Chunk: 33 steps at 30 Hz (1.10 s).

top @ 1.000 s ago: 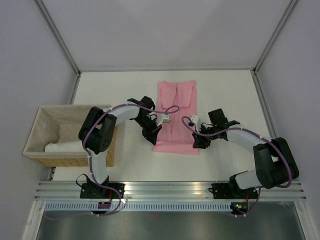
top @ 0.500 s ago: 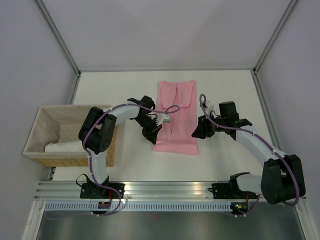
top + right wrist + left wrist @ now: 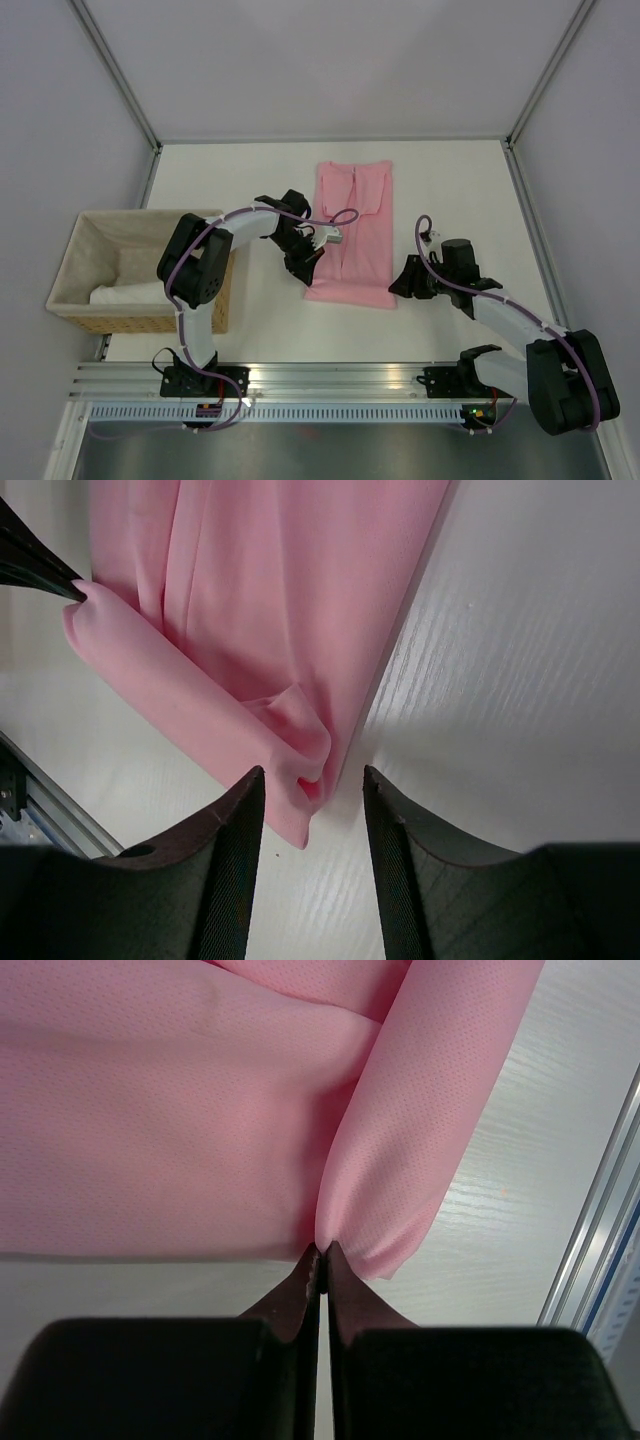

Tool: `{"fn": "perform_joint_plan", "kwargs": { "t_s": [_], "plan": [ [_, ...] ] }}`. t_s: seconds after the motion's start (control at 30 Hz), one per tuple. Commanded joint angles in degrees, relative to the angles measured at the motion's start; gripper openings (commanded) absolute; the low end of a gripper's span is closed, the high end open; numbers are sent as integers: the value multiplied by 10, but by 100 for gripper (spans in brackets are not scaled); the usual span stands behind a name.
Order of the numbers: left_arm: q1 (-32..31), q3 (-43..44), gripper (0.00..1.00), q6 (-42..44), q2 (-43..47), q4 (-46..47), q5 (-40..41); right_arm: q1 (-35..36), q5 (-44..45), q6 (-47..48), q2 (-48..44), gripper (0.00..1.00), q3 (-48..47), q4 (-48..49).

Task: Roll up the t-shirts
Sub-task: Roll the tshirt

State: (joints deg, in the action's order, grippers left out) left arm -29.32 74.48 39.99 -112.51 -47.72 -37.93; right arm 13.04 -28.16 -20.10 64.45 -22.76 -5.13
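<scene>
A light-pink t-shirt [image 3: 353, 232] lies folded into a long strip on the white table, its near end turned up into a small roll [image 3: 190, 705]. My left gripper [image 3: 303, 272] is shut on the left end of that roll [image 3: 385, 1200]. My right gripper [image 3: 397, 287] is open just beside the roll's right end; in the right wrist view its fingers straddle that end [image 3: 300, 770] without closing on it.
A wicker basket [image 3: 82, 300] with beige lining stands at the left and holds white cloth [image 3: 125, 292]. A metal rail [image 3: 340, 380] runs along the near table edge. Frame posts stand at the table's back corners.
My right gripper has moved away from the shirt's right edge, swung out, and come back down to the near right corner of the roll. My left gripper has stayed put.
</scene>
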Motion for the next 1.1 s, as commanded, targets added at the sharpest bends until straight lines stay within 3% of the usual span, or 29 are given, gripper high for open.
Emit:
{"fn": "perform_joint_plan", "kwargs": {
  "t_s": [0.0, 0.23, 0.33, 0.43, 0.5, 0.67, 0.83, 1.03, 1.07],
  "plan": [
    [2, 1, 6, -14, 14, 18, 3, 8, -14, -35, 2, 51, 25, 79],
    [2, -8, 7, -21, 21, 32, 3, 14, -26, -37, 46, 48, 47, 149],
    [2, -10, 11, -24, 26, 34, 8, 14, -23, -53, 64, 20, 54, 170],
    [2, -7, 13, -30, 30, 35, 10, 14, 10, -67, 57, 6, 57, 165],
    [3, -4, 17, -36, 33, 37, 14, 15, 27, -77, 46, 2, 62, 167],
    [5, 8, 32, -62, 77, 61, 36, 14, 12, -111, 50, 0, 76, 200],
    [-12, 10, 38, -8, 160, 82, 77, 14, 28, -120, 43, 0, 73, 190],
    [-99, -215, 51, 123, 308, 270, 205, 14, 38, -127, 28, 1, 73, 191],
    [-130, -248, 61, 133, 324, 299, 219, 14, 37, -125, 27, 2, 74, 191]
  ]
}}
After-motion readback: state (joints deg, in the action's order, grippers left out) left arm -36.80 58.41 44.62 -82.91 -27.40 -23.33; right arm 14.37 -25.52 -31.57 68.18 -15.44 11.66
